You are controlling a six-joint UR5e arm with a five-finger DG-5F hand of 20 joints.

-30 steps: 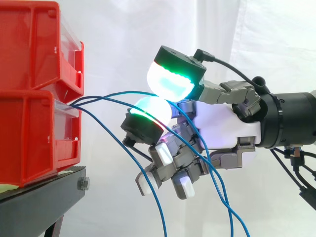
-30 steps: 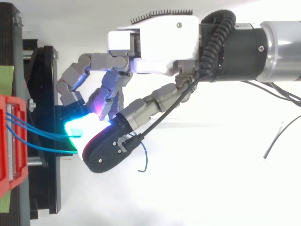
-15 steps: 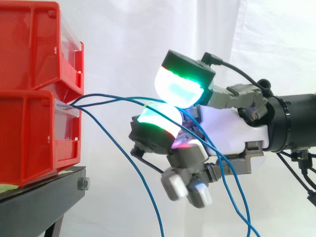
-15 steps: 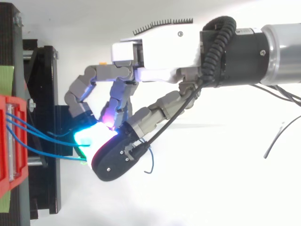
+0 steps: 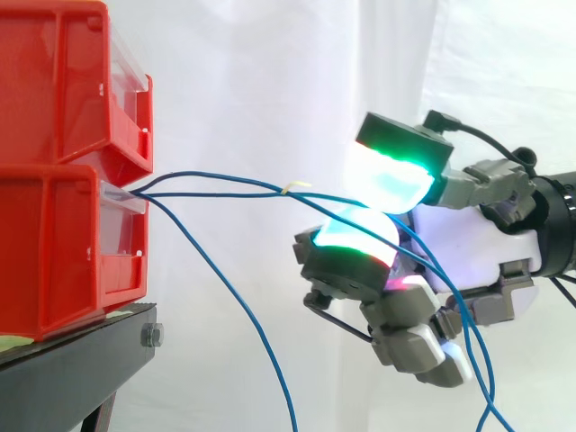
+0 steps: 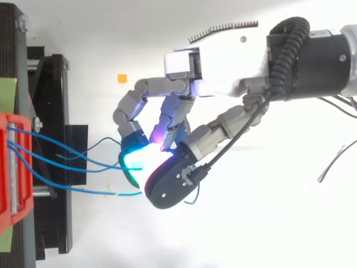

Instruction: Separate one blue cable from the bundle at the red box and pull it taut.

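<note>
Red plastic box (image 5: 54, 252), lower of a stack on black metal stand (image 5: 81, 360), sits well left of the hand (image 5: 490, 243). Thin blue cables (image 5: 225, 178) exit its front twd hand. Hand curled: two green/cyan-glowing fingertips (image 5: 391, 180) pressed together, pinching a thin blue cable btw them; can't tell if 1 or 2 strands caught. Those run near-straight box→pads. Third strand (image 5: 243, 315) sags slack below-left of hand. Tails drop under palm.
</note>
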